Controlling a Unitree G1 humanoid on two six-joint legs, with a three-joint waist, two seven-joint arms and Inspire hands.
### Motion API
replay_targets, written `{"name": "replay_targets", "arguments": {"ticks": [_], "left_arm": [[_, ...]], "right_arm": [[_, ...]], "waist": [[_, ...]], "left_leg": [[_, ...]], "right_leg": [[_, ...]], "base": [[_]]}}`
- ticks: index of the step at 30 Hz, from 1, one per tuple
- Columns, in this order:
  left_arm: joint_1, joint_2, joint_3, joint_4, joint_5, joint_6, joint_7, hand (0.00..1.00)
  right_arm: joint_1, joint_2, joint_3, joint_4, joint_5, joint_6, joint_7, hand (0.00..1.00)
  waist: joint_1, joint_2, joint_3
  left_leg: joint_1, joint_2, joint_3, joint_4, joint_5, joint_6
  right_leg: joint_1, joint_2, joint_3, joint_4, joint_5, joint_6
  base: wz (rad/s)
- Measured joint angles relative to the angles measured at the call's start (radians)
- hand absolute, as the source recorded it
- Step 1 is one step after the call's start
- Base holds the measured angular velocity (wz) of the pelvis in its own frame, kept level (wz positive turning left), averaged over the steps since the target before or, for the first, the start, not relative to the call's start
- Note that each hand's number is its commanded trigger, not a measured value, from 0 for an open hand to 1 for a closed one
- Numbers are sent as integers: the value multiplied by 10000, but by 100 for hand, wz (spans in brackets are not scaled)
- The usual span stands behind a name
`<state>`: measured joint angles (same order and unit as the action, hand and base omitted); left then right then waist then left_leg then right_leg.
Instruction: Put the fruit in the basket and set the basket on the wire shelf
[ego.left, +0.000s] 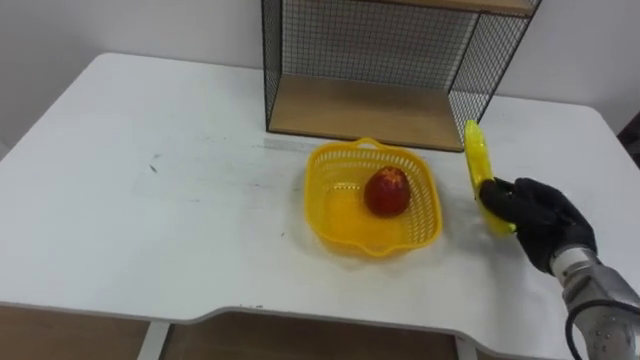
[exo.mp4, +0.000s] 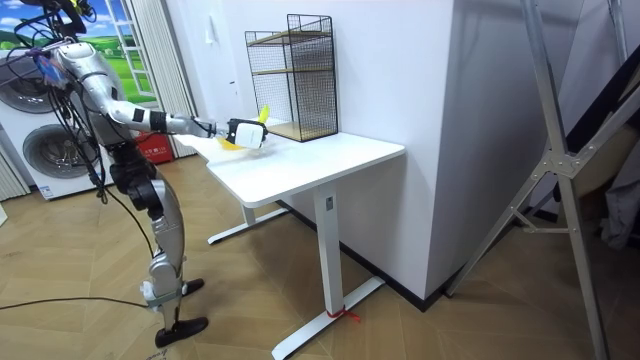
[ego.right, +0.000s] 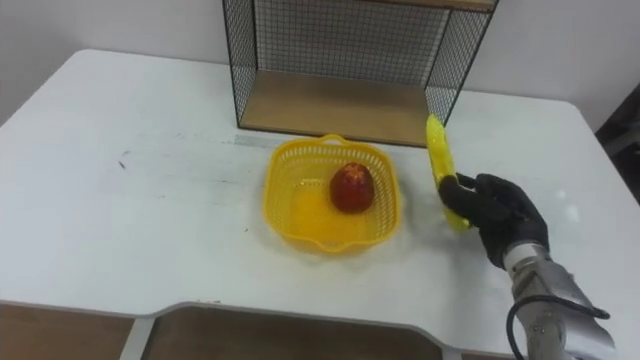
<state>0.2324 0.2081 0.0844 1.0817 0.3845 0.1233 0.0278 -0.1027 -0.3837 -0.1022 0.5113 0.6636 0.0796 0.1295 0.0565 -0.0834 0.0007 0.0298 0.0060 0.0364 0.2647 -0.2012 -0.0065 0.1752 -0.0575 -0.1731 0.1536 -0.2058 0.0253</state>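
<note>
Status, everything referenced to the yellow basket (ego.left: 335, 222):

- Basket sits on the white table (ego.left: 150, 200), roughly mid-table, upright, open side up.
- One red fruit (ego.left: 387, 191) is inside it, right of the basket's centre, resting on the floor of the basket.
- Wire shelf (ego.left: 370, 40) stands just behind the basket at the table's back edge. Its wooden bottom board (ego.left: 360, 110) is bare and close to the basket's rear rim but not touching it.
- Banana (ego.left: 476, 160) is outside the basket, just off its right side and clear of the rim. It is held steeply, far end pointing up and back toward the shelf's front right corner.
- Right hand (ego.left: 540, 215) is right of the basket, black fingertips pinching the banana's lower half. Can't tell whether the banana's bottom tip touches the table.
- Room view: the robot stands at the end of the table on the room view's left, right arm stretched out over the tabletop, with the banana sticking up out of the hand.
</note>
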Motion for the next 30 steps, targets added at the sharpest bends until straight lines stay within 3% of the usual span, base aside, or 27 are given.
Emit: {"name": "replay_targets", "arguments": {"ticks": [3,12,19,26,30], "left_arm": [[38,-4,-4,0,9,22,0,0],[118,-129,-107,-19,26,26,0,0],[313,-166,-92,0,10,87,-3,0],[255,-149,-126,-9,10,0,-1,0],[181,-144,-116,-10,-3,1,-1,0]], "right_arm": [[203,17,0,-624,73,0,-80,100],[414,281,40,-2531,56,-31,-78,100],[499,282,52,-3324,-1157,-31,55,100],[467,282,376,-4070,-2186,-40,292,100],[466,271,708,-4094,-2431,-36,355,100]], "waist": [[-8,6,-84],[-186,29,-64],[-183,112,-18],[-206,-6,-62],[-16,-53,-64]], "left_leg": [[43,-11,4,-11,4,6],[135,-1,-13,-118,-11,-6],[68,16,51,-134,-5,0],[-12,28,89,-64,-4,1],[-5,37,94,-57,-4,0]], "right_leg": [[13,-6,30,17,8,2],[36,-7,-63,12,8,2],[-30,-6,50,160,10,0],[-208,-5,65,153,10,0],[-236,-4,65,168,10,-1]], "base": [[-2],[1],[-3],[0],[0]]}}
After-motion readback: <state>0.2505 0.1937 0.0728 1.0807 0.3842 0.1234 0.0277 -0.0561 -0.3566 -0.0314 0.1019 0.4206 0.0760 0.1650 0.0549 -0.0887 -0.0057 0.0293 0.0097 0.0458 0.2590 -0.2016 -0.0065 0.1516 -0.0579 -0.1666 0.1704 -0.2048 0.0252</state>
